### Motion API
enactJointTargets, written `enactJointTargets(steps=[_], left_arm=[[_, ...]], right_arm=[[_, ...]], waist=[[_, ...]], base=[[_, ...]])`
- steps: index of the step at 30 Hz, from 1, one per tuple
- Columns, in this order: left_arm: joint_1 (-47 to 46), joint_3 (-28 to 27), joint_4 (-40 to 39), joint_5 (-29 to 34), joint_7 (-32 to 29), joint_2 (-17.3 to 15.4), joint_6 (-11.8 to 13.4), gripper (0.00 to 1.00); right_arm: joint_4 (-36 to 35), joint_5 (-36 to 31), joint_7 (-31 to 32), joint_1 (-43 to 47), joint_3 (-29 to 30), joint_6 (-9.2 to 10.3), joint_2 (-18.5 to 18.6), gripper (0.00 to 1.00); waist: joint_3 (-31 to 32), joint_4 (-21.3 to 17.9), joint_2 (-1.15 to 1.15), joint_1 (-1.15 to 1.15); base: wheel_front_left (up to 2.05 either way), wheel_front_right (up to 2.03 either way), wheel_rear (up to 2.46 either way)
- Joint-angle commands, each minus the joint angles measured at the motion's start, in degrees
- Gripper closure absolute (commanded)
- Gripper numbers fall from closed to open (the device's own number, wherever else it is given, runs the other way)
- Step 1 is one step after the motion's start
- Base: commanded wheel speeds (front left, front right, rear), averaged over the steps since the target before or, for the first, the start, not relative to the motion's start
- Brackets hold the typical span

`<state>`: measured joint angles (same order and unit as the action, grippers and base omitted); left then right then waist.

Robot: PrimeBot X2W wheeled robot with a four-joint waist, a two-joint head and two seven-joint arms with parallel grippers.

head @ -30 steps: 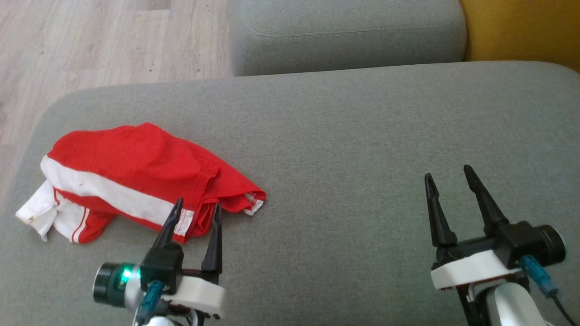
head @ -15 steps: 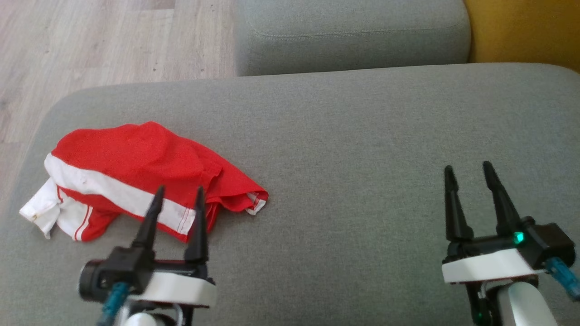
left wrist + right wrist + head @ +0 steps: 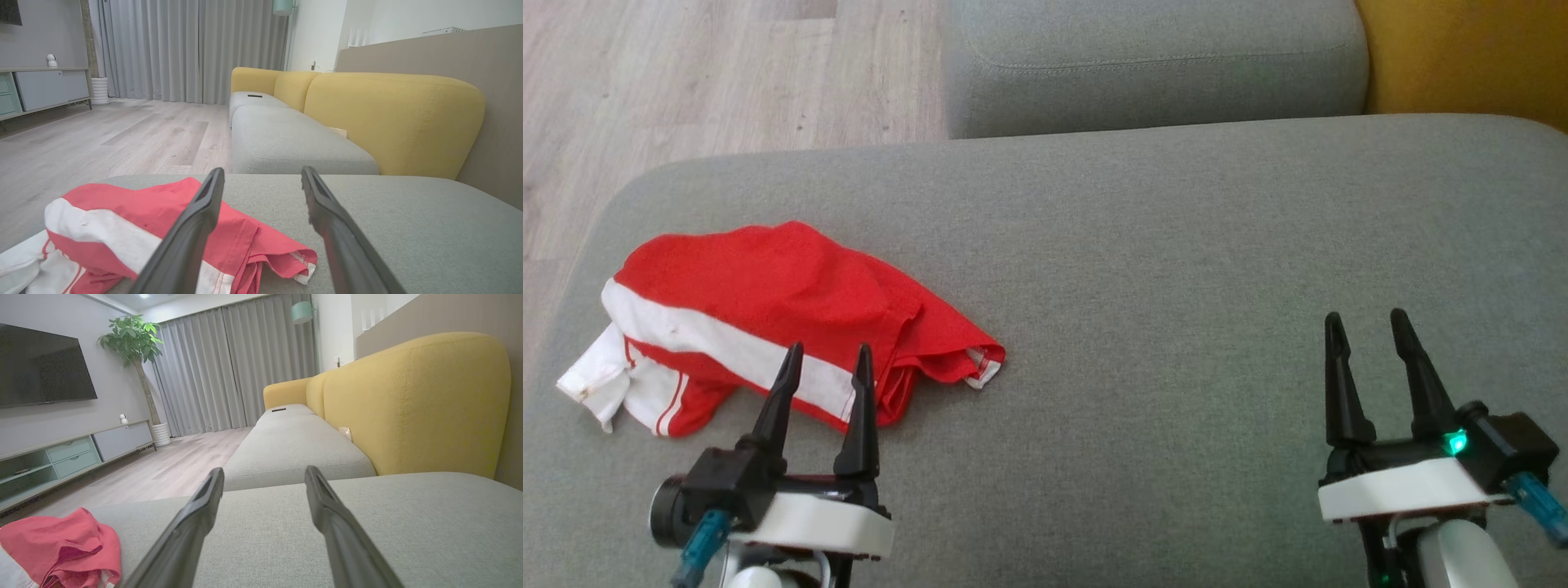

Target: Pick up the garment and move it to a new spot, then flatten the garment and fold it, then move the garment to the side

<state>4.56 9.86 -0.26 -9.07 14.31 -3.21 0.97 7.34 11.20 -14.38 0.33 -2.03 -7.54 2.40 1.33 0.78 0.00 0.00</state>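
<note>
Nothing looks done yet: the garment point(image 3: 760, 310) lies crumpled at nine o'clock on the cushion point(image 3: 1176, 245). Left gripper point(image 3: 827, 353) hovers at seven, jaws wide, empty; right gripper point(image 3: 1365, 320) at four, wide too. Pickup, flattening, folding all remain.

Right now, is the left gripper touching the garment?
Cannot tell. In the head and left wrist views the left gripper overlaps the garment, but neither shows contact or a gap.
</note>
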Motion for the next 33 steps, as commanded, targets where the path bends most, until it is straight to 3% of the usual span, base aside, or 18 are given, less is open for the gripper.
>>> enactJointTargets(steps=[1, 16, 22, 33], left_arm=[[-1.7, -2.0, -1.8, 0.1, 0.7, 0.3, 0.2, 0.00], [-2.2, -1.5, -0.8, -1.4, 0.7, 0.3, 0.8, 0.00], [-2.4, -2.0, -0.5, -1.4, 0.7, 0.3, 1.1, 0.00], [-1.6, -4.5, -0.2, 0.0, 0.7, 0.3, 1.1, 0.00]], right_arm=[[-1.5, 0.2, -0.6, -1.4, -1.7, 0.05, 0.5, 0.00], [-1.2, 0.2, -0.6, -1.3, -2.6, 0.05, 0.5, 0.00], [-1.1, 0.2, -0.6, -1.0, -4.0, 0.05, 0.5, 0.00], [-0.1, 1.7, -0.6, -0.7, -8.5, 0.05, 0.5, 0.00]], waist=[[0.0, 0.1, 0.00, 0.00], [-0.3, 1.2, 0.00, 0.00], [-0.1, 4.5, 0.00, 0.00], [1.1, 14.4, 0.00, 0.00]], base=[[0.00, 0.00, 0.00], [0.00, 0.00, 0.00], [0.00, 0.00, 0.00], [0.00, 0.00, 0.00]])
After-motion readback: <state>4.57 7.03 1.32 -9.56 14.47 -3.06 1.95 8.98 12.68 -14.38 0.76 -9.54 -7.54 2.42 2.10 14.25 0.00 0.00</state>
